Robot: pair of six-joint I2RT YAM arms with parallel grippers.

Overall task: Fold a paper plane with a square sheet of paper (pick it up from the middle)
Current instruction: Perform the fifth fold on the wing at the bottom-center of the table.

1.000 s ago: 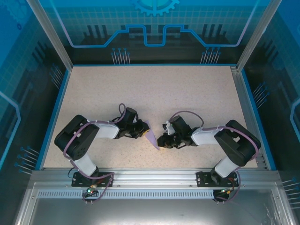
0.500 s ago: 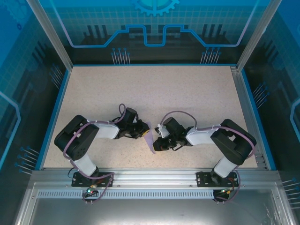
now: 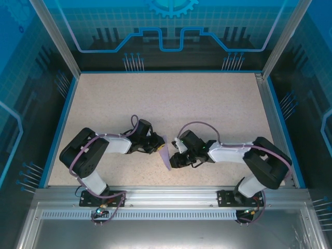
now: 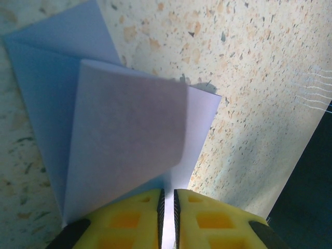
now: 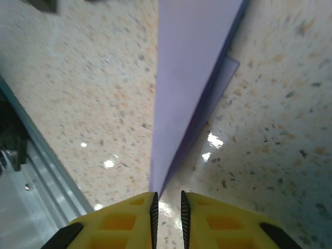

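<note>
The pale-purple sheet of paper (image 3: 165,154) is folded into a narrow pointed shape and lies between the two grippers, its point toward the near edge. My left gripper (image 3: 157,145) is shut on its far end. In the left wrist view the paper (image 4: 119,135) runs into the pinched yellow jaws of that gripper (image 4: 167,191), with one flap curling up. My right gripper (image 3: 173,161) sits at the paper's near tip. In the right wrist view the paper's (image 5: 187,78) tip ends at the left fingertip of this gripper (image 5: 167,194), whose jaws stand slightly apart with bare table between them.
The speckled table (image 3: 171,104) has a blue rim (image 3: 62,124) on the left and back and a metal rail (image 3: 166,194) along the near edge. Both arms lie low and bent inward near the front centre.
The right gripper has shifted slightly at the paper's near tip, and its jaws have parted a little. The left gripper keeps its hold, and the paper has tilted slightly.
</note>
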